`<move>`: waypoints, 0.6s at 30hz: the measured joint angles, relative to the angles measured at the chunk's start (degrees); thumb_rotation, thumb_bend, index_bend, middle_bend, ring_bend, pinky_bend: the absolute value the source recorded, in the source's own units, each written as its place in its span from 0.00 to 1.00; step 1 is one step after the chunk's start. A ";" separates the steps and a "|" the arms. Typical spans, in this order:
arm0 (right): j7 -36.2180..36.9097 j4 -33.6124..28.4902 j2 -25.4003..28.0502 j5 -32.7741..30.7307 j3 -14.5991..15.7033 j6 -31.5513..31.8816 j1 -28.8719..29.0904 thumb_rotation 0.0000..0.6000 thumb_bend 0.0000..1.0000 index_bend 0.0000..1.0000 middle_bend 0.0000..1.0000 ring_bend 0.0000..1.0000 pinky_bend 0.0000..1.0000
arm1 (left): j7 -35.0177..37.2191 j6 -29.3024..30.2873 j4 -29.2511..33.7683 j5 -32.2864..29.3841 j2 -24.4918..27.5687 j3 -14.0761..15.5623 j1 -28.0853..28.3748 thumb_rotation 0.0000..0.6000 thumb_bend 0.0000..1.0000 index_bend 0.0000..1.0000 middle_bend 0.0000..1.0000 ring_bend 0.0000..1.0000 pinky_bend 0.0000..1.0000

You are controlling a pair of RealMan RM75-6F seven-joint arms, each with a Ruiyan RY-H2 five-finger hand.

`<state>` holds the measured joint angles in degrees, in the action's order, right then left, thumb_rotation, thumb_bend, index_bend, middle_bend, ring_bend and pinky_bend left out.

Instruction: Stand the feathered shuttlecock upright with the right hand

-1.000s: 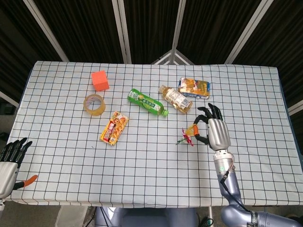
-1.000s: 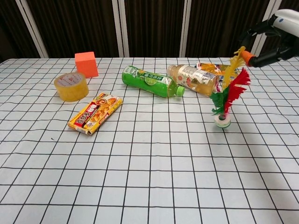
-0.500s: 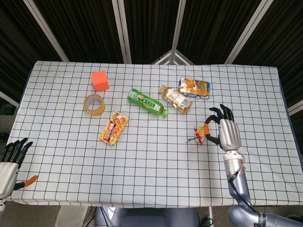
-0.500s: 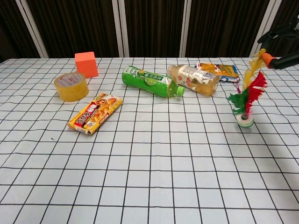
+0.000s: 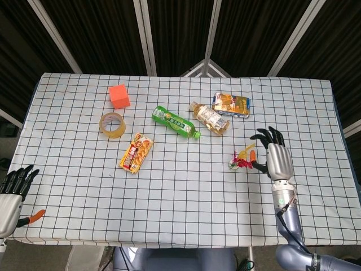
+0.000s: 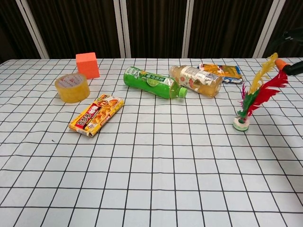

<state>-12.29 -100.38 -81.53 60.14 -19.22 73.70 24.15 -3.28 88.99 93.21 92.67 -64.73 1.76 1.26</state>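
Fingertips of your right hand [image 5: 277, 159] now sit further toward the robot's right side of the table [image 5: 180, 220] than a second ago, and the feathered shuttlecock [image 6: 252, 100] has travelled with them, away from the bottles. In the chest view its base [image 6: 240, 124] rests on the checked cloth while the feathers lean off toward the right edge, so it is tilted, not straight up. An orange fingertip [image 6: 282, 63] lies right at the yellow feather's end; whether you are pinching the feather or only touching it I cannot tell. From the head view the hand's back faces up, fingers fanned and curved toward the shuttlecock, forearm running back to the near table edge.

Further out lie the yellow drink bottle [image 5: 209, 118], the snack pouch [image 5: 231, 104] and the green bottle [image 5: 175, 122], all on their sides. Your left hand [image 5: 11, 195] hangs at the near left corner, fingers spread, holding nothing, where it was before.
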 measured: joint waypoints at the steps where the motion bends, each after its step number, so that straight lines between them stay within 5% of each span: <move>1: -0.23 -0.35 0.31 -0.23 0.05 0.02 -0.07 1.00 0.52 0.00 0.01 0.00 0.00 | -0.01 0.06 -0.01 0.05 -0.03 -0.01 -0.01 1.00 0.05 0.00 0.00 0.00 0.00; 12: -0.19 -4.15 5.34 2.90 1.03 2.18 -2.17 1.00 0.50 0.00 0.00 0.00 0.00 | -0.08 0.73 -0.46 0.34 -0.29 -0.19 -0.13 1.00 0.05 0.00 0.00 0.00 0.00; 18: 0.31 -5.20 13.13 9.65 6.35 4.75 -7.24 1.00 0.49 0.00 0.00 0.00 0.00 | -0.29 1.26 -0.99 0.54 -0.54 -0.34 -0.24 1.00 0.05 0.00 0.00 0.00 0.00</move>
<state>-11.99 -105.58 -68.40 69.79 -12.87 78.45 16.91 -3.57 90.24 92.22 93.21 -65.27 1.42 1.02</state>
